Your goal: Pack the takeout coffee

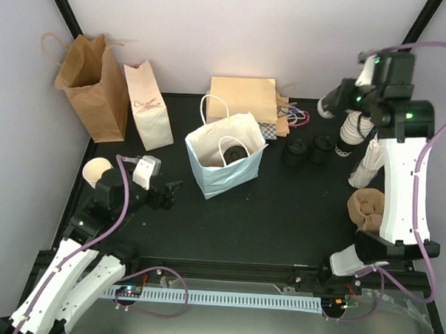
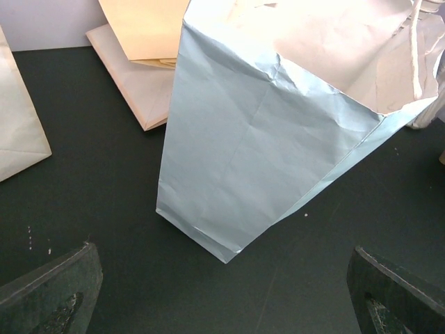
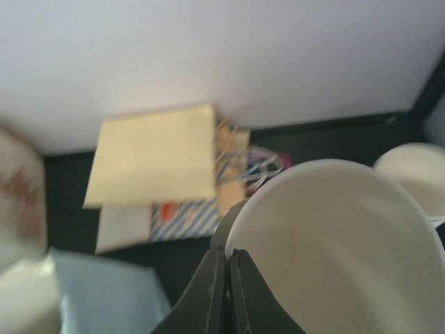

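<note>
Black table (image 1: 295,214) is carrying the bag (image 1: 226,178) with the coffee (image 1: 233,151) apparently sitting inside, so packing is looking done, the left gripper (image 2: 222,296) gaping empty and the right gripper (image 3: 227,259) pinching a bare cup (image 3: 341,243) by its rim.

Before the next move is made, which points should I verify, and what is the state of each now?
1. The blue bag stands upright, mouth open: ok.
2. The takeout coffee sits inside it, lid on: ok.
3. The left pincer is open, apart from the bag: ok.
4. The right pincer is shut at the rim of the bare cup; gripping it: cannot tell.
5. Bag mouth free: not ok, a handle droops across it.
</note>
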